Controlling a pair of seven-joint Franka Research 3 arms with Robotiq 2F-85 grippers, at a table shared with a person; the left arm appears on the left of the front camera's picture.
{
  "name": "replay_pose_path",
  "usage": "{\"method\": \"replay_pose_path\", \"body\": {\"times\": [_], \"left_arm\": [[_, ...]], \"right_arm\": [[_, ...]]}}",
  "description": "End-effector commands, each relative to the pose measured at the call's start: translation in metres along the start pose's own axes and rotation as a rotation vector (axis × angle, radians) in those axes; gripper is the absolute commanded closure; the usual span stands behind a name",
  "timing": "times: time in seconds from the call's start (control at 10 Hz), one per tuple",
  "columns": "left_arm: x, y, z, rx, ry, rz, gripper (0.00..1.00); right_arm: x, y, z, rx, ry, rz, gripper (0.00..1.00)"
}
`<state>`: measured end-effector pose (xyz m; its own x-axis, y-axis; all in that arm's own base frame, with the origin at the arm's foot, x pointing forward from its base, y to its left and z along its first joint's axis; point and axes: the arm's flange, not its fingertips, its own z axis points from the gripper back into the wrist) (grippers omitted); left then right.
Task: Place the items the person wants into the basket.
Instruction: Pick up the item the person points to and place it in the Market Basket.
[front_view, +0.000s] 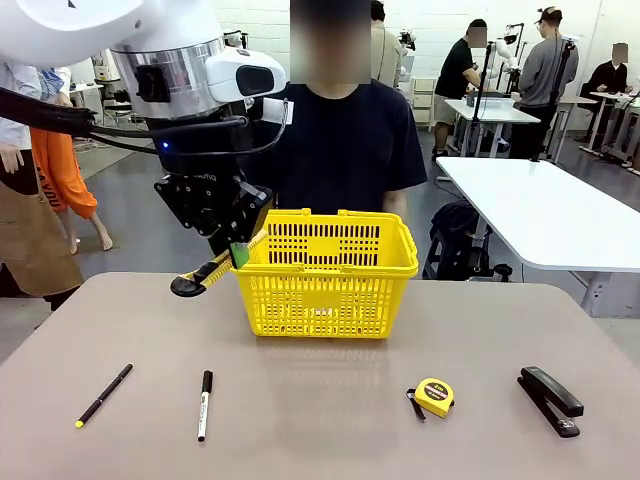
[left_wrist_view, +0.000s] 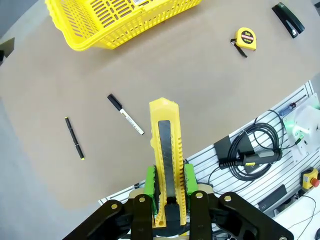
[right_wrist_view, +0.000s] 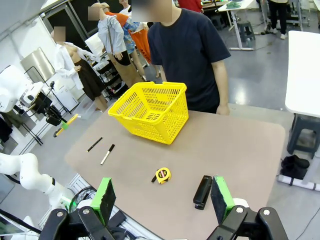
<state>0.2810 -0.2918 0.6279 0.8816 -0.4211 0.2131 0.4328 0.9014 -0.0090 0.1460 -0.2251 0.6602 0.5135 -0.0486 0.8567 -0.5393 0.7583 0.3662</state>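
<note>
1. Left gripper (left_wrist_view: 169, 177) pinching utility knife (left_wrist_view: 165, 130), raised beside basket (front_view: 325, 290); right gripper (right_wrist_view: 162, 197) spread wide.
2. Pen (front_view: 104, 395) and stapler (front_view: 550, 398) lying on beige table (front_view: 320, 435).
3. Tape measure (left_wrist_view: 246, 38) label reads "2m".
4. Workshop; white tables (front_view: 540, 210) behind.

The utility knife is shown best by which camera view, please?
The left wrist view: the utility knife lies close up, lengthwise, clamped in the left gripper. The front view shows it partly hidden beside the basket; the right wrist view, tiny and distant.
</note>
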Motion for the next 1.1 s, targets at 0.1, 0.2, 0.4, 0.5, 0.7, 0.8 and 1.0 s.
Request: {"method": "replay_pose_path", "body": {"times": [0.1, 0.2, 0.4, 0.5, 0.7, 0.8, 1.0], "left_arm": [[-0.001, 0.001, 0.000, -0.005, 0.002, -0.001, 1.00], [0.000, 0.000, 0.000, 0.002, 0.000, 0.000, 0.74], [0.093, 0.034, -0.006, 0.092, 0.023, -0.109, 0.74], [0.132, 0.048, -0.018, 0.119, 0.035, -0.197, 0.74], [0.198, 0.064, -0.044, 0.095, 0.128, -0.387, 0.74], [0.219, 0.067, -0.056, 0.050, 0.175, -0.449, 0.74], [0.248, 0.069, -0.078, 0.013, 0.171, -0.521, 0.74]], "right_arm": [[-0.001, 0.001, -0.002, 0.024, -0.010, 0.009, 0.00], [-0.001, 0.001, -0.002, 0.024, -0.010, 0.009, 0.00], [-0.001, 0.001, -0.002, 0.024, -0.010, 0.009, 0.00], [-0.001, 0.001, -0.002, 0.024, -0.010, 0.009, 0.00], [-0.001, 0.001, -0.002, 0.024, -0.010, 0.009, 0.00], [-0.001, 0.001, -0.002, 0.024, -0.010, 0.009, 0.00], [-0.001, 0.001, -0.002, 0.024, -0.010, 0.009, 0.00]]}}
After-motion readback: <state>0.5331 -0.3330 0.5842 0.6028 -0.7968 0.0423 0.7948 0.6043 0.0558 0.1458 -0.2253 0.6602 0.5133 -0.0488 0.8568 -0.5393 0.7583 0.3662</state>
